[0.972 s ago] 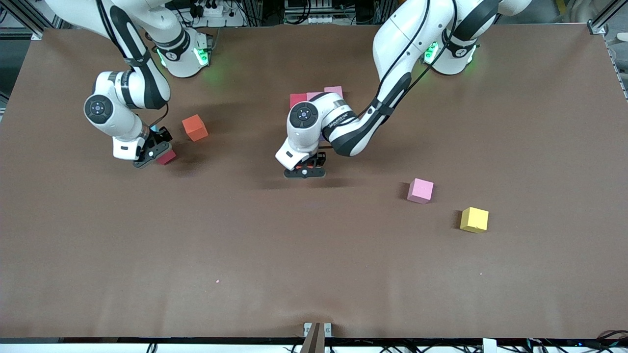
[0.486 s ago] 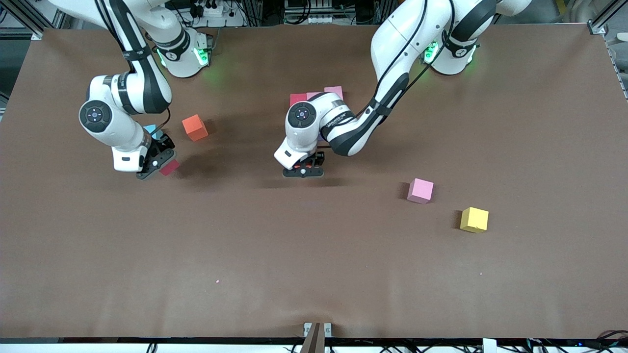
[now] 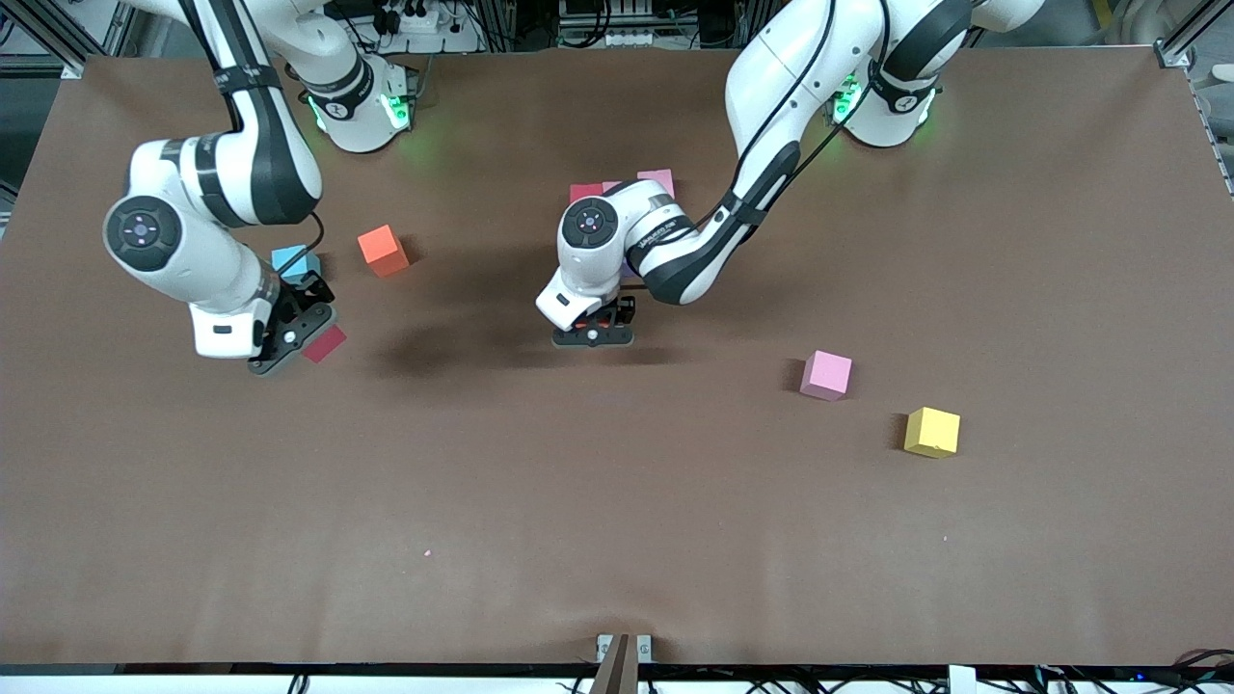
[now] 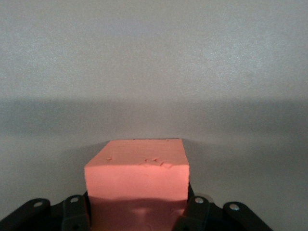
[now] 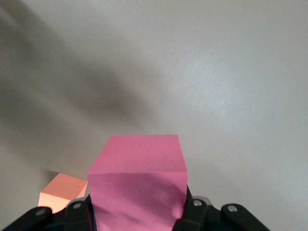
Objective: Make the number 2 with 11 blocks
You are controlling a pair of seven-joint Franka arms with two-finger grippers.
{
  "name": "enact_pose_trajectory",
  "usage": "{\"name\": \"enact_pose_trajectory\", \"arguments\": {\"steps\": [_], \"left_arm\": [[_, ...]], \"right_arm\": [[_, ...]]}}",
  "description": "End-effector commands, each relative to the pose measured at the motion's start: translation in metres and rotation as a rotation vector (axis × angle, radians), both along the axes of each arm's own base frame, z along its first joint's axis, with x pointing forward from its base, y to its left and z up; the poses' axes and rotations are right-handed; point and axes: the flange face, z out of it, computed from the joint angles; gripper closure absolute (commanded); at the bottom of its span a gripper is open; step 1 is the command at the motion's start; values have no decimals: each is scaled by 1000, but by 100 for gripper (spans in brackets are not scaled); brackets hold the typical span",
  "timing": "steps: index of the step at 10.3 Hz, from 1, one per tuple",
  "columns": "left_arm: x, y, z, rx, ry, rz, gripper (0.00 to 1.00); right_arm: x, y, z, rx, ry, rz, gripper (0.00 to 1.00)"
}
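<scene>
Brown tabletop spreads under both arms. At the right arm's end, the right gripper (image 3: 289,339) has risen with a red block (image 3: 325,343) clamped between its fingers, leaving the light blue block (image 3: 294,261) more exposed beside it; the orange block (image 3: 383,251) sits nearby, unmoved. At the table's middle, the left gripper (image 3: 593,335) stays low, closed on another orange block (image 4: 137,180), shifted only slightly. Above it in the front view, three blocks of the number 2 show past the arm: a red one (image 3: 582,192) and two pink ones (image 3: 657,180); the arm hides the rest. Toward the left arm's end, a loose pink block (image 3: 826,375) and the yellow block (image 3: 932,432) lie where they were.
</scene>
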Motion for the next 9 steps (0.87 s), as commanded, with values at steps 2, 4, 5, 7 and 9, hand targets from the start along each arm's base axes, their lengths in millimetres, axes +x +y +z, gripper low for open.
{"name": "enact_pose_trajectory", "arguments": {"steps": [2,4,5,7,9], "left_arm": [[-2,-6,-9,-4,19,15,0],[-5,-12,13,-20,1,10,0],[-4,-10,25,-13,-3,11,0],[2,-5,64,3,-16,14,0],[8,19,98,8,-28,38,0]], "right_arm": [[26,10,17,34,0,-38,87],[33,15,29,26,13,-33,87],[34,17,34,26,18,-27,87],[35,27,40,26,13,-7,87],[34,53,48,26,-2,28,87]]}}
